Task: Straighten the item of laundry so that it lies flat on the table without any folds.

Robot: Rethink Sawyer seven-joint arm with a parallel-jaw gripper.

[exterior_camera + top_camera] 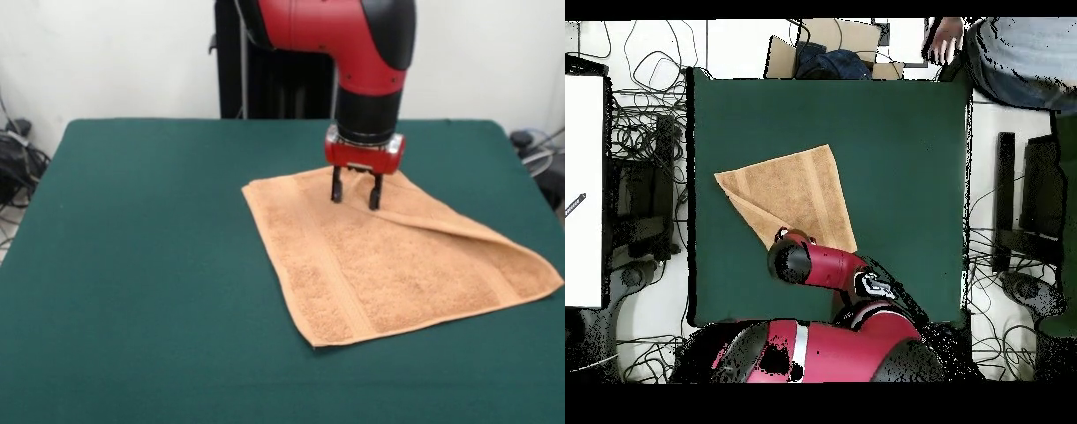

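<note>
The towel (388, 265) lies on the green table (150, 265), right of centre in the front view and closer to the robot's side than to the camera's. It is not flat: one side is folded over diagonally, the fold running from the spot under the gripper (355, 192) out to the right-hand corner, so a triangular flap rests on top of the lower layer. The left edge and the near edge lie straight on the felt, and a woven border band runs along the left part of the cloth. The near corner points toward the camera; the right corner comes close to the table's right edge.

The gripper hangs straight down from the red arm (353, 40) over the far corner of the towel. Its two black fingers (336, 185) stand parted, their tips at or just above the cloth with nothing clamped between them.

From overhead the towel (790, 190) sits in the left half of the table (905, 160), with the arm (820, 265) covering its lower corner. The right half of the felt is bare, as is a wide strip above the cloth. A person's hand (943, 42) shows at the top edge, beyond the table
</note>
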